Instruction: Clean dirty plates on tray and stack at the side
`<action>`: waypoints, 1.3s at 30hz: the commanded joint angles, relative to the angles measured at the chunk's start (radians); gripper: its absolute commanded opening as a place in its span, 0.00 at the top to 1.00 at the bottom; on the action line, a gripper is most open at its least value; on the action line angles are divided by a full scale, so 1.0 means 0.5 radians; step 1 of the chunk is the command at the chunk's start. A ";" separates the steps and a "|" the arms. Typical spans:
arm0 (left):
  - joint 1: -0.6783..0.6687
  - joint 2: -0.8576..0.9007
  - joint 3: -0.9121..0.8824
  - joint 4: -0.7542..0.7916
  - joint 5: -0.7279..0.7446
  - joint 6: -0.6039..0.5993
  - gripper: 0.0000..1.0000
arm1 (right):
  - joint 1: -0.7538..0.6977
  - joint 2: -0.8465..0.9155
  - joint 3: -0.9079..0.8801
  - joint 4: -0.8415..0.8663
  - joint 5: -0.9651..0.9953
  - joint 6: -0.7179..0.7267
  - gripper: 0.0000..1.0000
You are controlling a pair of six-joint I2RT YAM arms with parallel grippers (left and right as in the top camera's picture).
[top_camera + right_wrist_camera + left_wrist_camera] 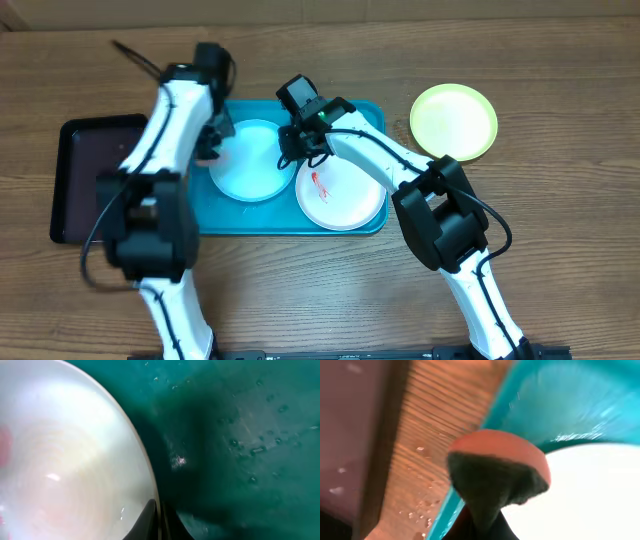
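The turquoise tray [372,116] holds the light blue plate [250,170] on its left and the white plate [345,200], with a red smear, on its right. The yellow-green plate [453,121] lies on the table to the right of the tray. My left gripper [213,145] is at the blue plate's left edge, shut on a sponge [495,475] with a red top and dark scrub face, over the tray rim [465,505]. My right gripper [298,140] is shut on the blue plate's right rim, its fingers [160,522] pinching the edge.
A black tray [85,150] lies left of the turquoise tray and also shows in the left wrist view [345,420]. Small crumbs or droplets [420,507] lie on the wooden table between the two trays.
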 commanded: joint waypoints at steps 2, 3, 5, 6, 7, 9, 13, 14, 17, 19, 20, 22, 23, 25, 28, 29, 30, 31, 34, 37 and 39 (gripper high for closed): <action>0.290 -0.484 0.086 0.025 0.362 -0.159 0.96 | -0.004 -0.066 0.356 -0.227 0.076 -0.293 0.96; 0.356 -0.526 0.086 0.024 0.411 -0.159 0.96 | 0.002 -0.076 0.434 -0.278 0.133 -0.320 0.96; 0.497 -0.591 0.085 0.004 0.481 -0.157 0.96 | 0.030 -0.093 0.605 -0.388 0.306 -0.407 0.96; 0.567 -0.612 0.085 -0.016 0.496 -0.156 0.96 | 0.046 -0.096 0.677 -0.433 0.402 -0.452 0.96; 0.639 -0.623 0.086 -0.047 0.494 -0.157 0.95 | 0.070 -0.097 0.765 -0.486 0.533 -0.507 0.96; 0.771 -0.625 0.085 -0.108 0.491 -0.143 0.96 | 0.129 -0.097 0.934 -0.595 0.902 -0.558 0.96; 1.021 -0.611 0.015 -0.171 0.493 -0.026 0.96 | 0.282 -0.097 1.112 -0.647 1.776 -0.843 0.96; 1.071 -0.610 -0.011 -0.172 0.494 -0.005 0.96 | 0.316 -0.097 1.119 -0.626 1.921 -0.970 0.96; 1.190 -0.609 -0.090 -0.153 0.592 -0.008 0.96 | 0.417 -0.097 1.121 -0.529 2.230 -1.382 0.96; 1.244 -0.609 -0.130 -0.129 0.678 -0.008 0.96 | 0.473 -0.097 1.121 -0.495 2.292 -1.631 0.96; 1.262 -0.609 -0.143 -0.121 0.703 -0.008 0.96 | 0.497 -0.097 1.121 -0.479 2.322 -1.733 0.96; 1.280 -0.606 -0.149 -0.109 0.703 -0.008 0.96 | 0.549 -0.097 1.121 -0.425 2.408 -1.949 0.96; 1.281 -0.606 -0.149 -0.102 0.703 -0.008 0.96 | 0.566 -0.097 1.121 -0.391 2.449 -2.026 0.96; 1.280 -0.606 -0.149 -0.089 0.703 -0.007 0.96 | 0.607 -0.097 1.121 -0.279 2.566 -2.178 0.96; 1.278 -0.606 -0.149 -0.090 0.703 -0.005 0.96 | 0.642 -0.097 1.121 -0.066 2.682 -2.304 0.96; 1.278 -0.605 -0.149 -0.090 0.703 0.002 0.96 | 0.649 -0.097 1.121 0.022 2.684 -2.339 0.96; 1.278 -0.606 -0.149 -0.089 0.703 0.002 0.96 | 0.651 -0.097 1.121 0.069 2.682 -2.339 0.96; 1.278 -0.606 -0.149 -0.089 0.703 0.002 0.96 | 0.652 -0.097 1.121 0.111 2.682 -2.334 0.96; 1.278 -0.605 -0.149 -0.089 0.703 0.002 0.96 | 0.637 -0.096 1.120 0.117 2.565 -2.152 0.96; 1.278 -0.605 -0.149 -0.090 0.703 0.008 0.96 | 0.565 -0.096 1.120 -0.217 1.997 -1.781 0.96; 1.278 -0.605 -0.149 -0.092 0.704 0.007 0.96 | 0.465 -0.095 1.115 -0.453 1.405 -1.662 0.96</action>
